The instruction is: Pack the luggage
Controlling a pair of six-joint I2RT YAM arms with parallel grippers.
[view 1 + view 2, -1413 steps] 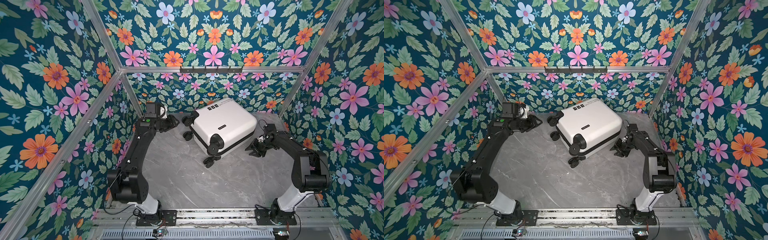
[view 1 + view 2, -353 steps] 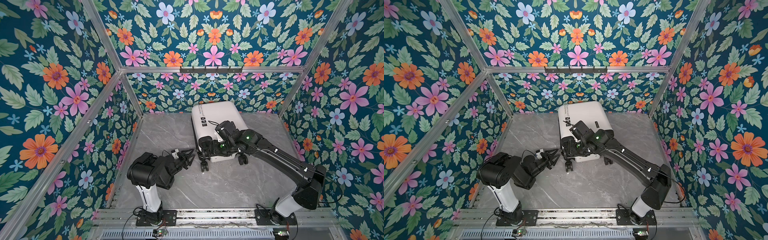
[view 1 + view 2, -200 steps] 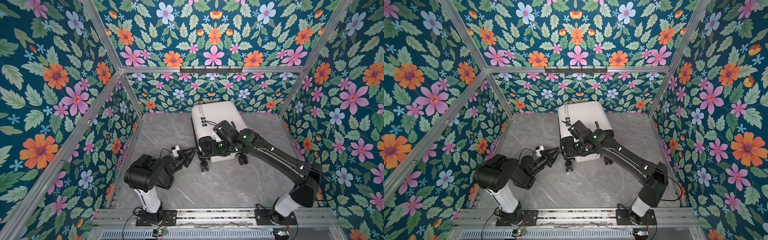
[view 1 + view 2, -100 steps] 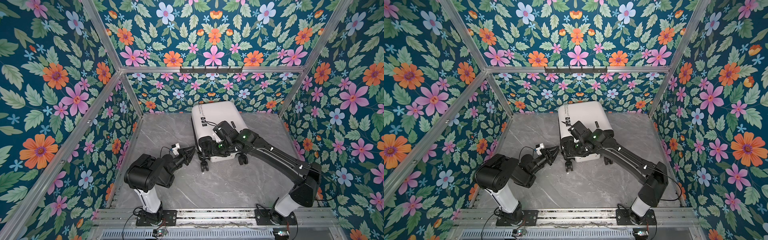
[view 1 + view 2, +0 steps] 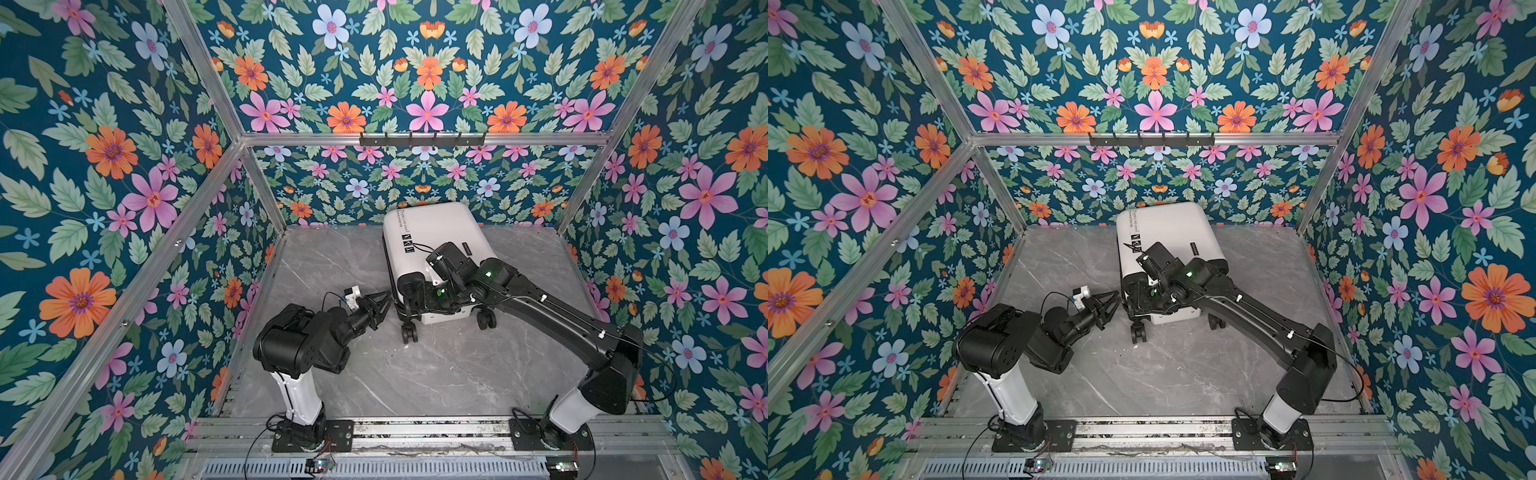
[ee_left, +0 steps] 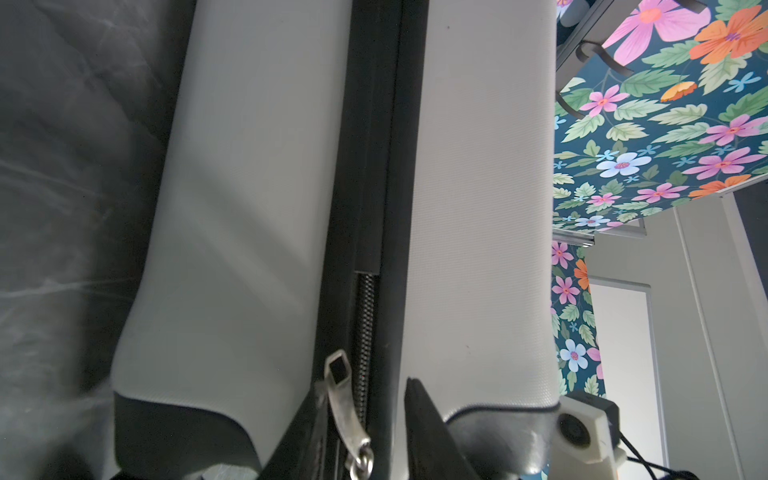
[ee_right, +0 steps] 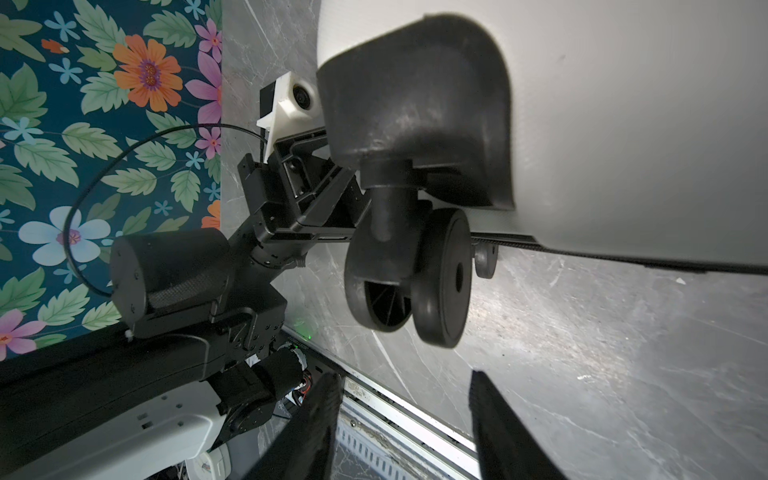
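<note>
Left wrist view: pull sits loose between our fingers

We have the luggage [image 5: 432, 224] lying flat on the table [image 5: 415, 374]. Its far end is close to the back wall [image 5: 415, 187] and its wheeled end faces our bases; both top views show it this way.

Our left gripper [image 5: 384, 300] is stretched low over the table, with its tip at the near left corner of the luggage. Seen from the left wrist, its fingers [image 6: 428, 432] stand apart on either side of the black seam [image 6: 374, 124] where the two white shells meet. The shells lie together. The zipper [image 6: 365, 316] runs along that seam. The silver pull [image 6: 347, 411] lies between the fingers, just beside one and clear of the other, so we are not clamped on it. Whether it touches the nearer finger we cannot tell.

Our right gripper [image 7: 403, 376] is at the wheeled end, and its arm lies over the near part of the luggage in both top views. Its fingers are also apart, with only bare table between them. A twin wheel [image 7: 415, 282] on its black housing [image 7: 415, 104] stands just ahead of them, touching neither
</note>
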